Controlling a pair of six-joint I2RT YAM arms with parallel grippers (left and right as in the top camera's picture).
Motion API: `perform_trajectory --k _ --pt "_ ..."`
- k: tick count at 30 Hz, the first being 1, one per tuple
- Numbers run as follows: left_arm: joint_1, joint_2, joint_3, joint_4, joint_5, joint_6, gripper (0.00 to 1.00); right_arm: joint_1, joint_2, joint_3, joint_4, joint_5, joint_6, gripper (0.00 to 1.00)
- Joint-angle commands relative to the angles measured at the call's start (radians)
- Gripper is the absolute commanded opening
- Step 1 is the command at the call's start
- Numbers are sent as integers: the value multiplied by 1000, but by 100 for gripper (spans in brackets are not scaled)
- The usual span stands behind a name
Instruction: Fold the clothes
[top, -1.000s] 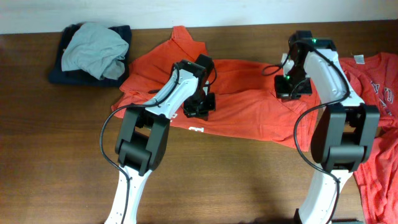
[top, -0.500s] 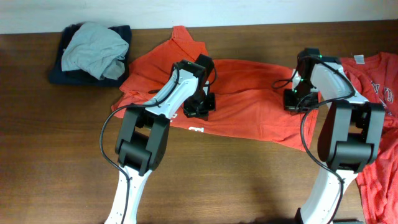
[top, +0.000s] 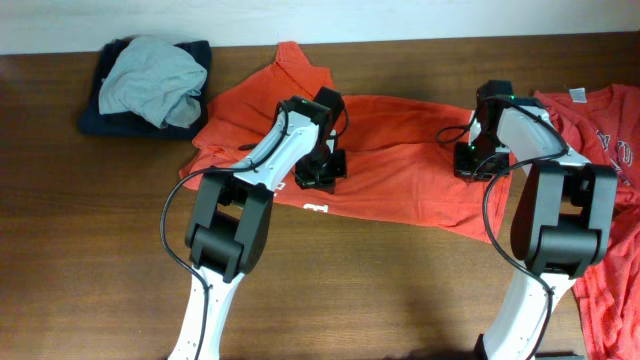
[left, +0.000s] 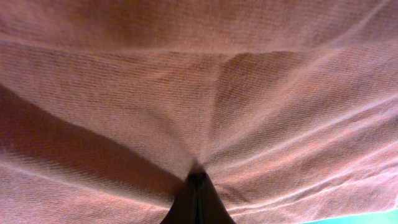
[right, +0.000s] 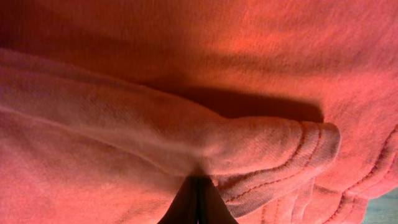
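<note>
Brown wood table (top: 60, 200), pale strip of wall along the top edge. Orange-red shirt (top: 400, 165) spread crosswise over the middle of the overhead view, small white print near its lower edge. Second shirt (top: 600, 130) of the same colour at far right, partly hidden by the right arm. Grey-and-navy pile (top: 150, 75) at upper left, apart from both.

Left pincer (top: 320, 172): down on the shirt, left of centre, same spot as a second ago. In wrist view: tips closed, cloth puckered into creases fanning out from them, so pinching shirt fabric.

Right pincer (top: 478, 160): shifted over the last second from the shirt's upper right part, lower and rightward, to its right edge; almost no motion in the last half second. In wrist view: also closed, clamped on a rolled, stitched hem (right: 311, 143), likely a sleeve.

Reading: both grips still set, left mid-body, right at the edge. Fold itself nearly done; a layer of the shirt turned over, being laid down. Next move probably to let go of the cloth and lift the pincers away. Risks: thin pinch slipping, or snagging the second shirt close by at right.
</note>
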Motion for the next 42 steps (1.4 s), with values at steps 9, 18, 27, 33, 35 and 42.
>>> perform_trajectory --k 9,18,27,33,35,42 --pt "-1 90 -47 -18 -101 -9 1 -4 0 68 35 142 16 4" --pt "-1 90 -47 -18 -101 -8 1 -4 0 76 199 143 15 13" --pt "-1 43 40 -56 -114 101 0 -35 -23 365 -88 144 16 21" --pt "7 -138 163 -93 -429 104 5 -43 -48 537 -353 142 16 29" --pt "23 -188 185 -106 -495 104 10 -43 -61 537 -385 133 16 30" --pt "170 -302 196 -181 -576 167 33 -43 -64 522 -539 -22 16 30"
